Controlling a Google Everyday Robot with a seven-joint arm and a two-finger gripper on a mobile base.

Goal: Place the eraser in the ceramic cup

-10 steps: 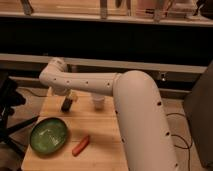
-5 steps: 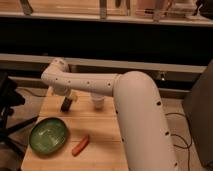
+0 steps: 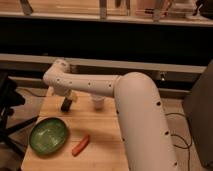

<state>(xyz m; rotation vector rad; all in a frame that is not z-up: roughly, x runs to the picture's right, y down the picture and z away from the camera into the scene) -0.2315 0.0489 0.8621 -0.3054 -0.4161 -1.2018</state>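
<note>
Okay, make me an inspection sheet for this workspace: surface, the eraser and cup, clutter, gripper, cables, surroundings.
surface: wooden table, the robot's white arm reaching across it from the right of the picture.
job's things: white cup upright near the table's back edge, partly hidden by the arm; eraser on the table beneath the gripper.
clutter: green bowl at front left; orange stick lying just right of it, not touching.
gripper: gripper hangs low over the table, to the cup's left in the picture.
cables: black cable on the floor right of the table.
surroundings: long bench behind; dark stand at left.
</note>
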